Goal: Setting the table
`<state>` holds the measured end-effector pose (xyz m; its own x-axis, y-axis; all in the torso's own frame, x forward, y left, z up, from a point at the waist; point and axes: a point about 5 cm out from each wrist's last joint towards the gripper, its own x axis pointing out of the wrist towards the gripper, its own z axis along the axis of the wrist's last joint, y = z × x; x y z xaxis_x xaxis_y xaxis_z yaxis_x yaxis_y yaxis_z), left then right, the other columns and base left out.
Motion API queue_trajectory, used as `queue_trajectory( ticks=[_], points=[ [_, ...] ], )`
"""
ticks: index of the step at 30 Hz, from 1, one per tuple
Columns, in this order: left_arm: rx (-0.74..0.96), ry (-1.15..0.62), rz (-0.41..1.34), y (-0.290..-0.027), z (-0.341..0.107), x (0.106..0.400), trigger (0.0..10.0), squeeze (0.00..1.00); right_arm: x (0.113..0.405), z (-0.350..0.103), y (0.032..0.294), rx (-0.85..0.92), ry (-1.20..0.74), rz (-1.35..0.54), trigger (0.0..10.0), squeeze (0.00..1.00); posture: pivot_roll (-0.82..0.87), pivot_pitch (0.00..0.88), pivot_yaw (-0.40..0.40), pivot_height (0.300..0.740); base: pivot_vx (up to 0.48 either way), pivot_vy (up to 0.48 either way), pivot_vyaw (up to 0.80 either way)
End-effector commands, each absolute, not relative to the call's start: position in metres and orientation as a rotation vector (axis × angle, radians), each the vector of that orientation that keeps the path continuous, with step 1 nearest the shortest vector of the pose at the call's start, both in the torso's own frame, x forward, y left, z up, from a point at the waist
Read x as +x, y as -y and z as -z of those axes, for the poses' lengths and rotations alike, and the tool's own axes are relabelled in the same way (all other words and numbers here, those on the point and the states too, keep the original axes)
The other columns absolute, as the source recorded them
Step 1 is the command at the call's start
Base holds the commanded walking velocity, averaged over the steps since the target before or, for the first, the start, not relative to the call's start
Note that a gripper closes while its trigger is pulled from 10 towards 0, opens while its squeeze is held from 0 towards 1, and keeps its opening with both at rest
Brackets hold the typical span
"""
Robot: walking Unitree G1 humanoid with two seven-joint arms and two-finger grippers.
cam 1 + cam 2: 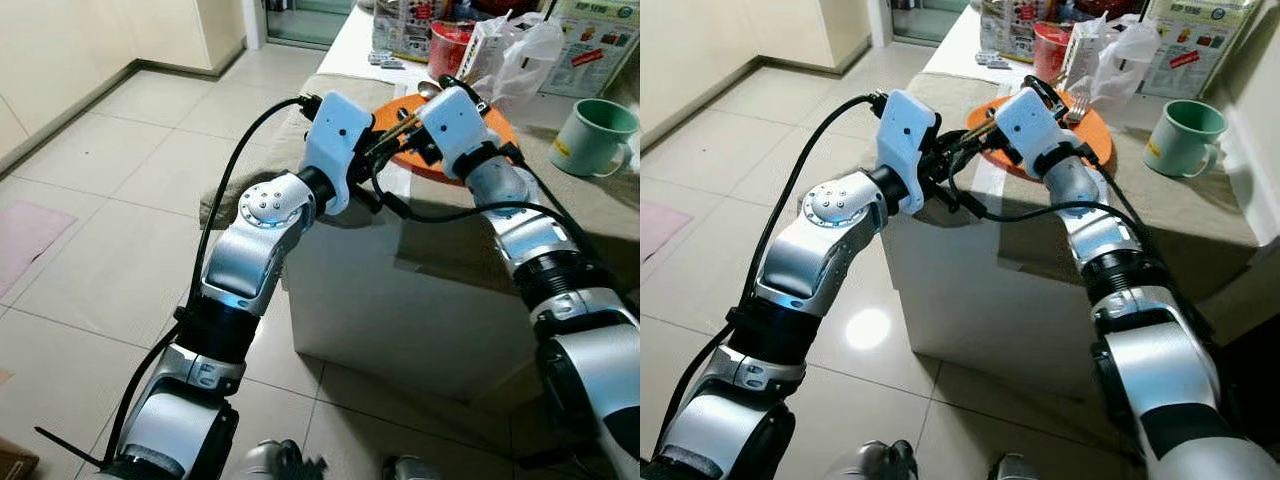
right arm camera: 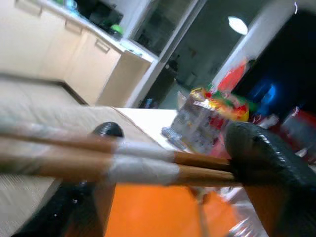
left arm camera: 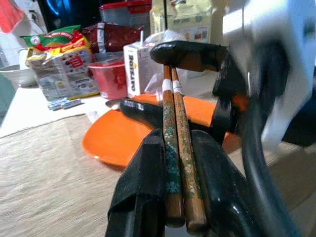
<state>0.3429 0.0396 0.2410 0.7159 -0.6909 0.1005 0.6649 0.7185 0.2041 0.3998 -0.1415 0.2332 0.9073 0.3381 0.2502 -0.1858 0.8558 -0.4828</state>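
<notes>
Left wrist view shows a pair of chopsticks (image 3: pixel 177 163) clamped between the two black fingers of the left gripper (image 3: pixel 180 197).

Both arms meet over the edge of the table (image 1: pixel 600 215), above the orange plate (image 3: pixel 113 143) that lies on a beige cloth. The chopsticks are wooden, with a flower pattern and white bands, and their far ends touch a finger of the right gripper (image 2: pixel 173 163); whether this gripper is closed on them or only beside them, I cannot tell. A green mug (image 1: pixel 592 135) stands near the plate on the robot's right side. Behind the plate are a red cup (image 3: pixel 109 78), a small carton (image 3: pixel 139 66) and snack bags (image 3: pixel 61 64).
</notes>
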Motion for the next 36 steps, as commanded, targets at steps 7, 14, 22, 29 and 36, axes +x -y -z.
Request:
queue_trajectory(
  ticks=[7, 14, 22, 29, 36],
  points=[
    [0.18, 0.202, 0.667, -0.052, -0.241, 0.351, 0.0, 0.0, 0.403, -0.219, 0.16, -0.194, 0.213, -0.187, 10.0, 1.0, -0.17, 0.071, 0.028, 0.74, 0.0, 0.0, 0.0],
    [0.2, 0.192, 0.622, -0.06, -0.235, 0.356, 0.0, 0.0, 0.403, -0.218, 0.163, -0.051, 0.192, -0.167, 10.0, 1.0, -0.17, 0.063, 0.027, 0.74, 0.0, 0.0, 0.0],
    [0.22, 0.209, 0.499, -0.083, -0.242, 0.371, 0.0, 0.0, 0.4, -0.225, 0.166, -0.119, 0.242, -0.144, 10.0, 1.0, -0.17, 0.057, 0.026, 0.74, 0.0, 0.0, 0.0],
    [0.218, 0.23, 0.457, -0.092, -0.249, 0.377, 0.0, 0.0, 0.398, -0.225, 0.166, -0.148, 0.245, -0.143, 10.0, 0.0, -0.17, 0.06, 0.026, 0.74, 0.0, 0.0, 0.0],
    [0.148, 0.208, 0.38, -0.11, -0.248, 0.38, 0.0, 0.0, 0.396, -0.222, 0.171, -0.134, 0.24, -0.116, 10.0, 0.0, -0.17, 0.064, 0.03, 0.74, 0.0, 0.0, 0.0]
  ],
)
